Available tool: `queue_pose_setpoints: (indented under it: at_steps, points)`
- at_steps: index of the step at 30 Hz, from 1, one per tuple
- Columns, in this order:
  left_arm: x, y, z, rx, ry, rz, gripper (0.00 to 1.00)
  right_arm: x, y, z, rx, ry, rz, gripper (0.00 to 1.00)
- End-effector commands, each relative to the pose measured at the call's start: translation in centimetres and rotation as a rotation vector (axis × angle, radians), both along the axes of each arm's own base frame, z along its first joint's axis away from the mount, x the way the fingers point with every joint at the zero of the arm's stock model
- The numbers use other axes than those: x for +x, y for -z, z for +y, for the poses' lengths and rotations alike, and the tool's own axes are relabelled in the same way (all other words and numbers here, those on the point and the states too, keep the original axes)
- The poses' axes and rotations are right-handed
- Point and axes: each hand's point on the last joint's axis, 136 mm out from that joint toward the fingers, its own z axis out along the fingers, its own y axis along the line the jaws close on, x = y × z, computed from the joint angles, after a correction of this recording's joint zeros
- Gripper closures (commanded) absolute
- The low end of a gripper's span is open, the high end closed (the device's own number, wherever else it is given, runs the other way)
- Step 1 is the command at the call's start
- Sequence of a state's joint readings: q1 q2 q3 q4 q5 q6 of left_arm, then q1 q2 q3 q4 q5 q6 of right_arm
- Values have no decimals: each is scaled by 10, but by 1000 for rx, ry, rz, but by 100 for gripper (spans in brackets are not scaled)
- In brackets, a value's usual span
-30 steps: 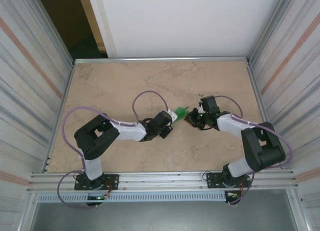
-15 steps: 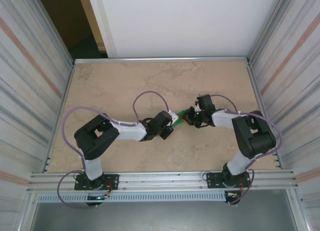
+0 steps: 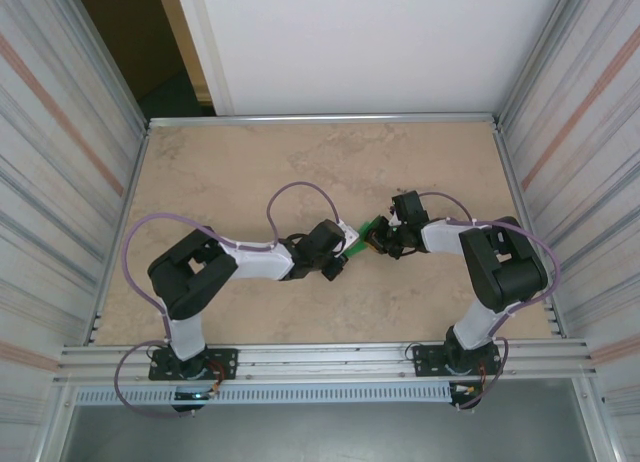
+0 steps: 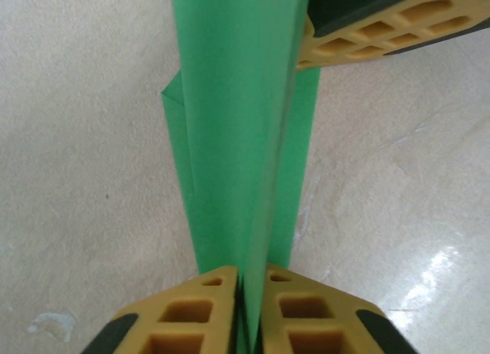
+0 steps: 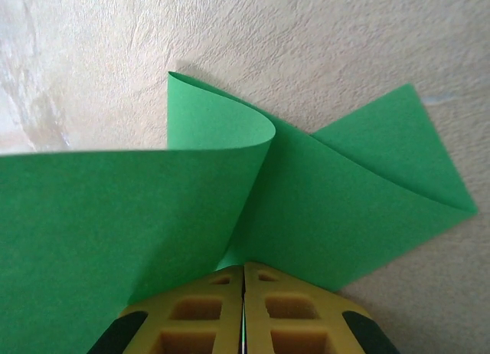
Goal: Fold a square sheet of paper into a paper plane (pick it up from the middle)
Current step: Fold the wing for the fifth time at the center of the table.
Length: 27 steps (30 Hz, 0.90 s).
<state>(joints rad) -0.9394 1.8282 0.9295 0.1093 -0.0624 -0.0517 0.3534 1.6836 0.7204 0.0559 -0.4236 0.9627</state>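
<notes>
Beige marbled tabletop [image 3: 250, 162]; ribbed metal side walls [image 3: 60, 132]; white back panel [image 3: 370, 42]; dark opening [image 3: 120, 42] upper left.

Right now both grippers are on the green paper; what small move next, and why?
Probably ease the left gripper open: it and the right gripper both pinch the folded green sheet, so the right alone should hold it for regripping.

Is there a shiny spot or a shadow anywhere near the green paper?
Left wrist view: light glares white off the table right of the green paper. Right wrist view: the paper casts a soft shadow beside its upper corner.
</notes>
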Motion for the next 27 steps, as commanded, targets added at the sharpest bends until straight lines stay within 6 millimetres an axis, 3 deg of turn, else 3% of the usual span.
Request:
queue_pose_setpoints:
  at_steps: [1,4,9,19,27]
  points:
    - [-6,-24,-8,-88,31,43,78,-4,12,-8,-48,4,36,92]
    - [-7,-39,-9,-156,38,53,72,-6,16,-9,-55,0,46,92]
    - [-10,-50,-13,-207,85,35,72,-6,18,-10,-59,-2,51,92]
    - [-15,-22,-17,-162,135,67,71,-5,18,-9,-53,0,52,93]
    - [-15,-13,-11,-130,136,51,61,-5,19,-9,-46,4,58,93]
